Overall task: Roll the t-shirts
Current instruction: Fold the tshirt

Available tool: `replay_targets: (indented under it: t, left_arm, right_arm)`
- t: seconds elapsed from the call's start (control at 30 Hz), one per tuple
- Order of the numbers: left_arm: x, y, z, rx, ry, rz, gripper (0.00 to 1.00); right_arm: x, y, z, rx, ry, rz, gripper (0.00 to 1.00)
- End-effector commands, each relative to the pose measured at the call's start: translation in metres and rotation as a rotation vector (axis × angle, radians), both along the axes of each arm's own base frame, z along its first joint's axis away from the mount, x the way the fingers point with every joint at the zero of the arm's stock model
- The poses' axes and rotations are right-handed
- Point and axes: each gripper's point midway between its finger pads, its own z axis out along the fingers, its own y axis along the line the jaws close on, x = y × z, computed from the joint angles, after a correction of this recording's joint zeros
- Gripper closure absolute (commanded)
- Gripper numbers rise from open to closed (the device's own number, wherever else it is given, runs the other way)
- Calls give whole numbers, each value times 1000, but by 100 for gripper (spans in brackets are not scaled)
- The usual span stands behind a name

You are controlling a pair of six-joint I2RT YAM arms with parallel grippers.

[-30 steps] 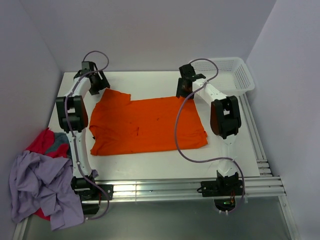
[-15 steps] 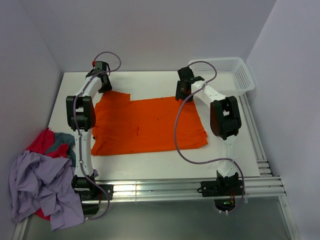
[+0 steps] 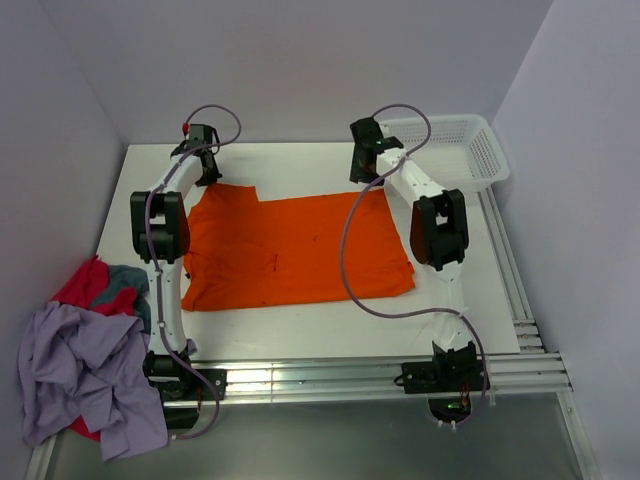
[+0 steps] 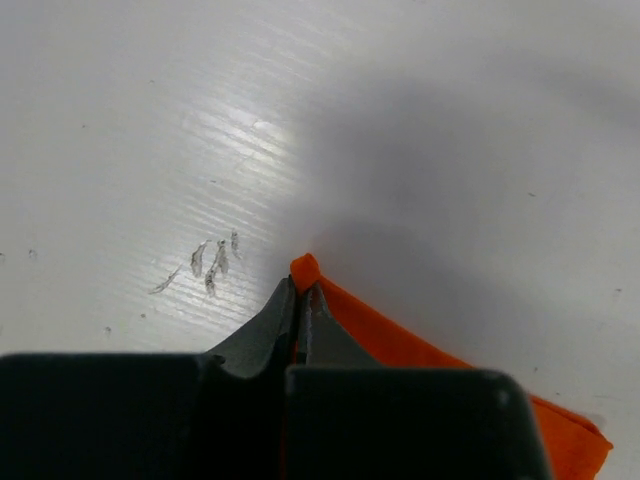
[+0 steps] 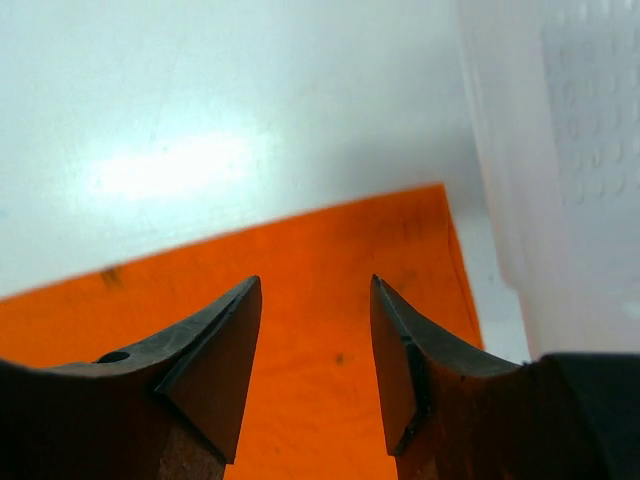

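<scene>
Orange t-shirt [image 3: 295, 250] lies spread flat across the middle of the table [image 3: 300, 165], bright and plain, with a few small dark specks. It looks light and limp, sure to sag, so the far corners are the places to pinch. Left gripper [image 4: 303, 290] is clamped on the far-left corner; right gripper [image 5: 315, 290] hovers, fingers apart, over the far-right corner.
</scene>
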Motion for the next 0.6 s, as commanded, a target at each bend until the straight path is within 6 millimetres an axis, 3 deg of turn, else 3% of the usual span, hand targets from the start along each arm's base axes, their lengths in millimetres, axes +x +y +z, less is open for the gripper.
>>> replay_targets:
  t: [0.0,0.37,0.57]
  left_arm:
    - [-2,15,39,59,-49,25,100]
    - [-14,30,41,88,-28,79,100]
    - [-14,29,46,62,-40,72,100]
  right_arm:
    - [-3,-15,-6,-105,47,-38,45]
    - [-5,-24,-37,-162,98,-83,43]
    - [-2,-29,-35,-170,67,-128,44]
